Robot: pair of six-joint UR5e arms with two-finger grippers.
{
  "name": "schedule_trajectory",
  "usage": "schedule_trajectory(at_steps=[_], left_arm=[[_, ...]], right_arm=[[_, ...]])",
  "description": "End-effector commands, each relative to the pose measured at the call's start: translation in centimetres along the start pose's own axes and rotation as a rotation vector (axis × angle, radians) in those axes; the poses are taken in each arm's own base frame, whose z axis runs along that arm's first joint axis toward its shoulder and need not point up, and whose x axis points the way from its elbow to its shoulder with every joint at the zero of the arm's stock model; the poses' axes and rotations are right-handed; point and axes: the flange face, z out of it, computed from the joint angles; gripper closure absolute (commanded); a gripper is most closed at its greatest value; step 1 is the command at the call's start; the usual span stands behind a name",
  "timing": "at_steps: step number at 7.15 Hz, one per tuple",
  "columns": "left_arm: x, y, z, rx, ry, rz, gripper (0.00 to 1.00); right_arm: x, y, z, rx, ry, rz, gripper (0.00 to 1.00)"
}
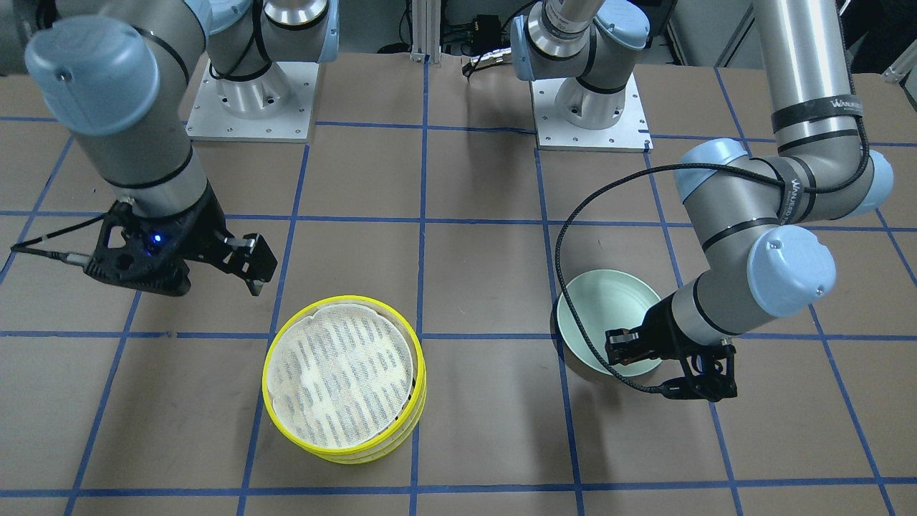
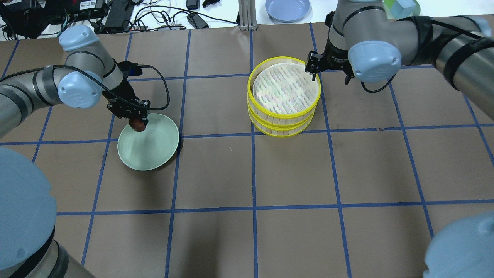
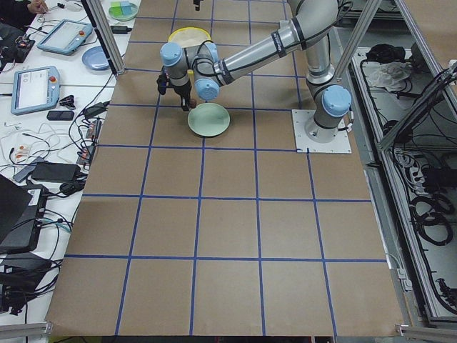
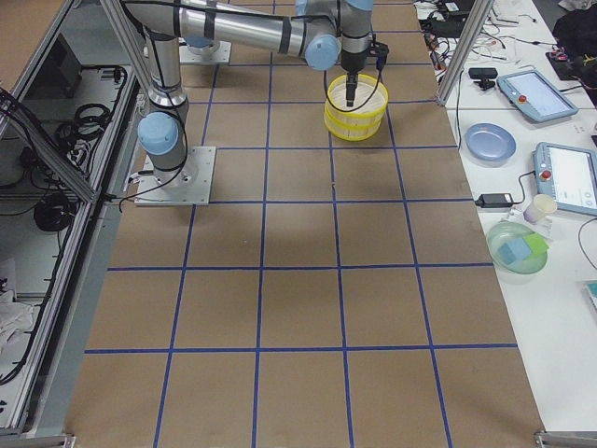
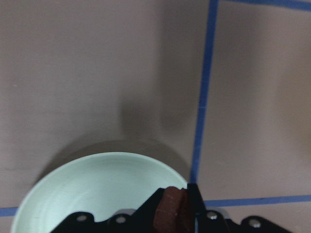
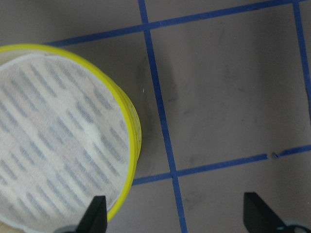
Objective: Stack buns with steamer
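The steamer's two yellow-rimmed tiers (image 2: pixel 283 96) stand stacked, and the top tier's white slotted liner is bare; the stack also shows in the front view (image 1: pixel 344 380) and the right wrist view (image 6: pixel 58 141). My left gripper (image 2: pixel 137 121) is shut on the dark reddish-brown bun (image 2: pixel 138 124), just above the far-left rim of the pale green plate (image 2: pixel 150 150). The left wrist view shows the bun (image 5: pixel 171 213) pinched between the fingers. My right gripper (image 2: pixel 313 72) is open and empty beside the stack's far-right rim. The cream-white bun is out of sight.
The pale green plate (image 1: pixel 602 308) holds nothing else. A blue plate (image 2: pixel 287 7) and cables lie beyond the table's far edge. The two arm bases (image 1: pixel 251 100) (image 1: pixel 591 107) stand at the robot's side of the table.
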Motion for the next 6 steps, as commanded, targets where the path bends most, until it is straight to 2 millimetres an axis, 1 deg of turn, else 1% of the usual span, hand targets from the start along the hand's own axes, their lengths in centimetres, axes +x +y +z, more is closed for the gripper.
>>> schedule_trajectory(at_steps=[1,2,3,4,5,6], left_arm=[[10.2,0.7,-3.1,0.098,0.167,-0.141,1.0],[14.5,1.2,-3.4,0.157,0.268,-0.2,1.0],[16.8,1.7,-3.1,0.136,0.359,-0.218,1.0],[19.0,2.6,-2.6,0.096,0.435,-0.246,1.0],[21.6,3.5,-2.0,0.121,0.469,-0.237,1.0],[23.5,4.0,-0.2,0.106,0.476,-0.252,1.0]], right_arm=[[0.7,5.4,-8.3,0.071,-0.025,-0.033,0.0],[1.3,8.4,-10.7,0.034,-0.021,-0.039,0.0],[1.1,9.8,-10.9,-0.012,-0.012,-0.093,0.0],[0.8,9.6,-10.5,-0.023,-0.011,-0.125,0.0],[0.7,9.8,-10.9,-0.008,-0.014,-0.211,0.0],[0.8,9.6,-10.8,-0.007,-0.009,-0.266,0.0]])
